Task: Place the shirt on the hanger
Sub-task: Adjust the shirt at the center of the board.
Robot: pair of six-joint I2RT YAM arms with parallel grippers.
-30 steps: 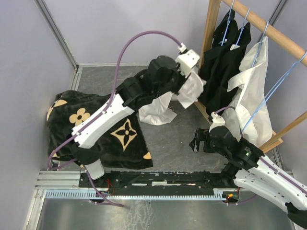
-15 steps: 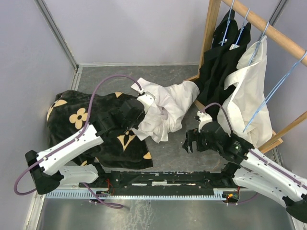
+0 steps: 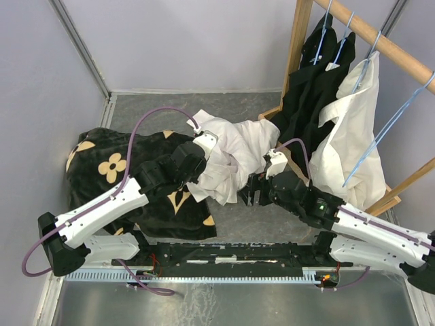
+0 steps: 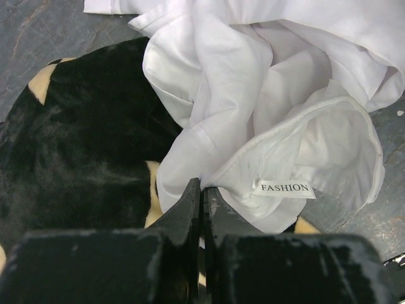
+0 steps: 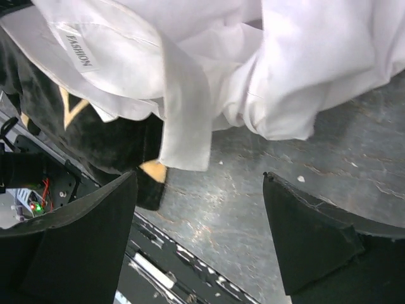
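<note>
The white shirt (image 3: 238, 146) lies crumpled on the grey table, partly over the black cloth. My left gripper (image 3: 209, 157) is shut on the shirt's collar edge; the left wrist view shows the fabric (image 4: 266, 95) pinched at my left gripper (image 4: 201, 188), beside the neck label (image 4: 283, 188). My right gripper (image 3: 248, 192) hovers open just right of the shirt's near edge. In the right wrist view nothing sits in my right gripper (image 5: 200, 183), and the shirt (image 5: 253, 57) lies beyond it. An empty light-blue hanger (image 3: 394, 122) hangs from the rack rod at far right.
A black cloth with tan flower motifs (image 3: 115, 170) covers the left of the table. The wooden rack (image 3: 298, 41) stands at the back right, holding black shirts (image 3: 316, 75) and another white shirt (image 3: 350, 136). The arms' base rail (image 3: 224, 255) runs along the near edge.
My left arm has swung down and left, bringing the shirt from up beside the rack onto the table and black cloth. My right gripper has moved left toward the shirt, its jaws slightly narrower.
</note>
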